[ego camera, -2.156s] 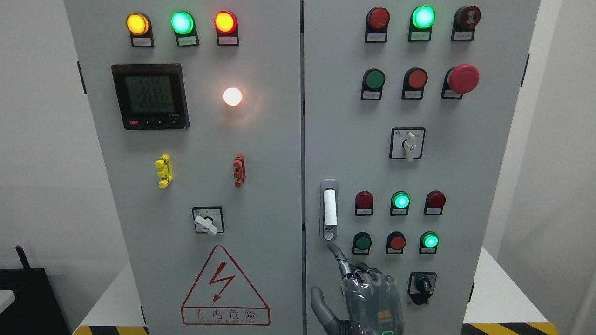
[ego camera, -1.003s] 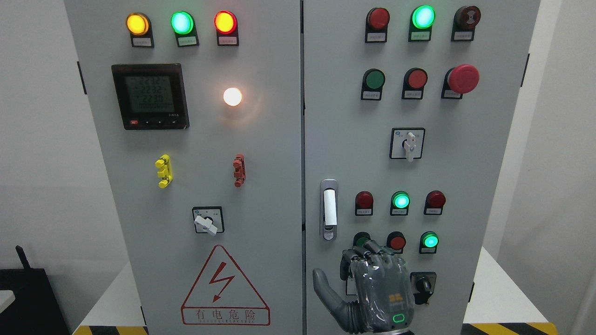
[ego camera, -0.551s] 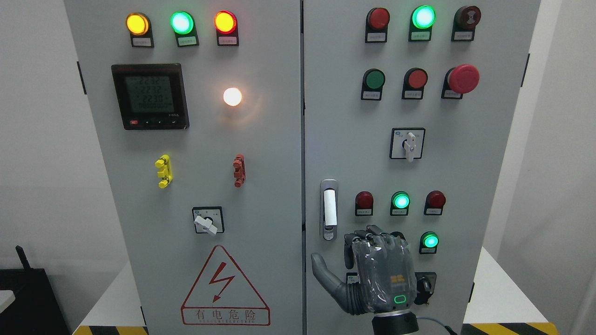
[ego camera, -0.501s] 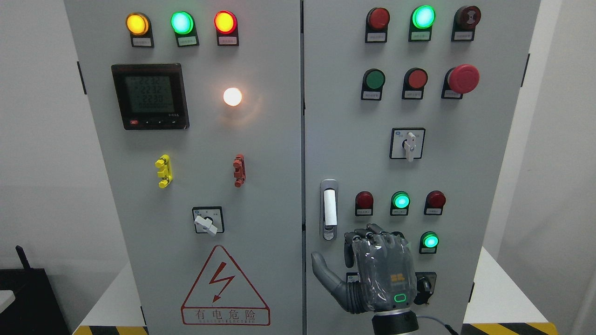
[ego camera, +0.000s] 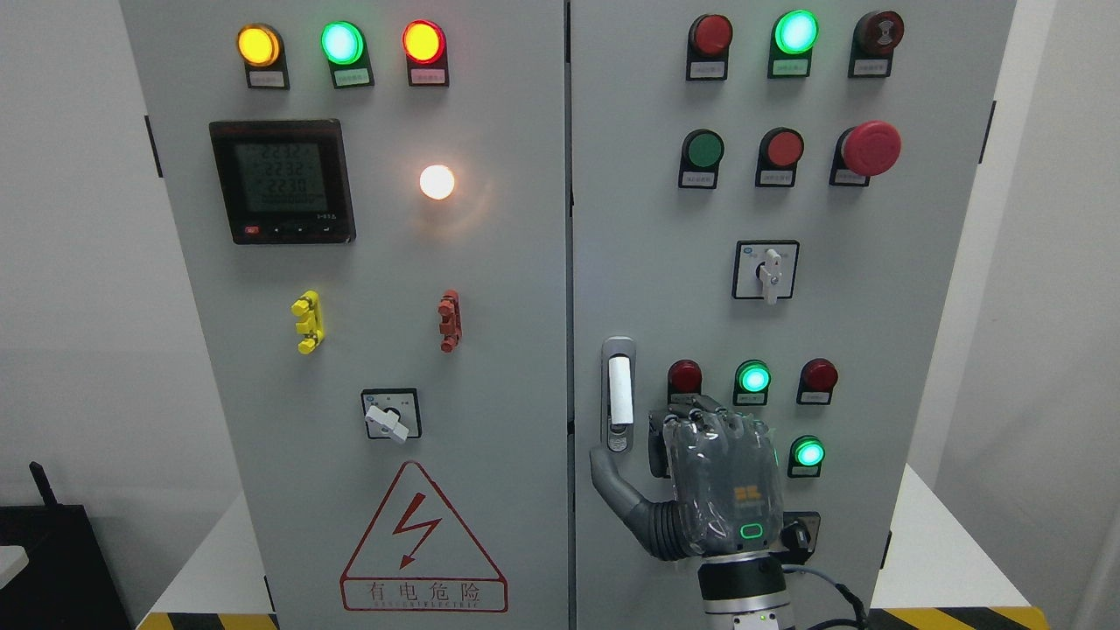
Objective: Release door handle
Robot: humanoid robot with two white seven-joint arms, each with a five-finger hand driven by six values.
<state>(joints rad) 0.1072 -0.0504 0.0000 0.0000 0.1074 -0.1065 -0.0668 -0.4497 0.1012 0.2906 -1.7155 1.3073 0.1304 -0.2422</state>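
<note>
The door handle (ego camera: 619,385) is a white bar in a silver recess, upright at the left edge of the cabinet's right door (ego camera: 647,245). My right hand (ego camera: 649,435) comes up from the bottom edge, right of the middle, its back toward the camera. It sits just right of and below the handle. Its fingers (ego camera: 700,411) are curled in and hold nothing, and they cover two lower buttons. The thumb (ego camera: 605,465) sticks out to the left, its tip just under the handle's lower end. The handle itself is free. The left hand does not show.
The right door carries red and green buttons (ego camera: 752,378), a red mushroom stop (ego camera: 871,147) and two rotary switches (ego camera: 767,271). The left door (ego camera: 490,367) holds a meter (ego camera: 282,181), lamps, a switch and a warning triangle (ego camera: 423,538). White walls flank the cabinet.
My right hand has risen along the right door toward the handle. Its index finger, pointing up earlier, has curled in with the others. The thumb tip now lies under the handle.
</note>
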